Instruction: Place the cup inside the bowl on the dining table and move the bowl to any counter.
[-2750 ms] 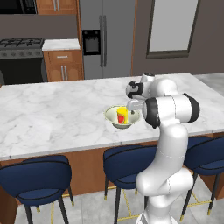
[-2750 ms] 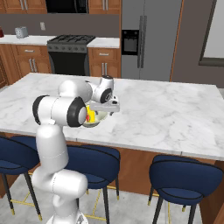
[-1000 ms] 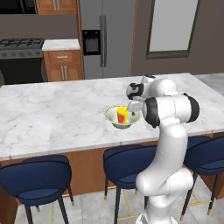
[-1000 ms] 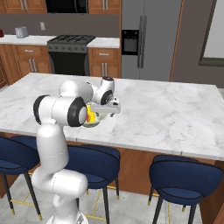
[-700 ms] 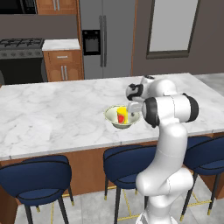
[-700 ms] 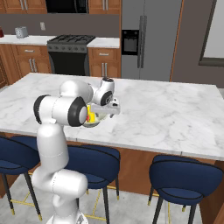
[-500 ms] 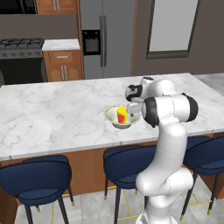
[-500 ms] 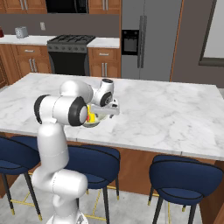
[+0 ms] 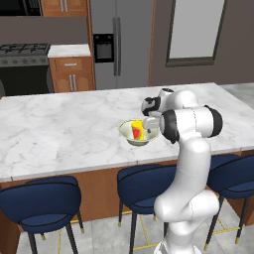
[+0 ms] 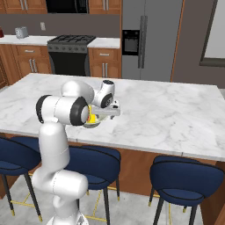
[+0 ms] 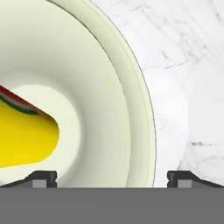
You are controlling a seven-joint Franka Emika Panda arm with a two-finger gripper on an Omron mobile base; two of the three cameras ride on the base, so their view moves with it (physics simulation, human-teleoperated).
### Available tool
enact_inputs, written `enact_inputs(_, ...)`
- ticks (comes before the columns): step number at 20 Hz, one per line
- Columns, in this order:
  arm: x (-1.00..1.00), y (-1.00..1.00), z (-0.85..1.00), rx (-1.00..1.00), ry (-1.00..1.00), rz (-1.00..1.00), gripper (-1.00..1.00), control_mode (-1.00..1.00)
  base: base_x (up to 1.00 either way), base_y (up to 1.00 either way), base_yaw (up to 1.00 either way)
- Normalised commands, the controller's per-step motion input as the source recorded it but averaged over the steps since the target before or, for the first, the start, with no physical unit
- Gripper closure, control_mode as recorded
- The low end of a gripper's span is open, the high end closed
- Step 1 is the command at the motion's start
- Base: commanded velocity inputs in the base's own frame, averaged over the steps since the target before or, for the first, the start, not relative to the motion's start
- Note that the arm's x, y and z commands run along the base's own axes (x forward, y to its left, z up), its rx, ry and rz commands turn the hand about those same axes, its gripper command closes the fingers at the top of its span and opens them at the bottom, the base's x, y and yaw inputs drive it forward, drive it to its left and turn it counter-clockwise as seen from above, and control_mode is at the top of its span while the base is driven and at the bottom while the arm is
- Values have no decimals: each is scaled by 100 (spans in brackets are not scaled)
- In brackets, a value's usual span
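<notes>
Kitchen with marble island worktop [image 9: 59, 134], navy stools [image 9: 42, 203] along its near side. Bowl [image 9: 130, 137] sits on the worktop near the front edge; cup [image 9: 137, 132] lies inside it, tipped on its side in the hand view. Claw [image 11: 112, 177] spread wide, fingers straddling the bowl's rim, one inside, one outside over marble. Nothing pinched.

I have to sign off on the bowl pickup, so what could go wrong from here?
The open claw straddles only the thin rim of the bowl, one finger inside, one outside. Lifted by one edge, the wide bowl may tilt or slip.

The cup lies loose on its side inside; a tilt could roll it out.

The bowl sits near the dining table's front edge, so a nudge might push it off.
</notes>
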Motion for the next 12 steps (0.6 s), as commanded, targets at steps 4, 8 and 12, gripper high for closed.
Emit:
enact_inputs(4,0,0,-3,0,0,0,-100,-100,0,0,0)
enact_inputs(8,0,0,0,0,0,0,-100,-100,0,0,0)
enact_inputs(12,-1,0,-4,0,0,0,-100,-100,0,0,0)
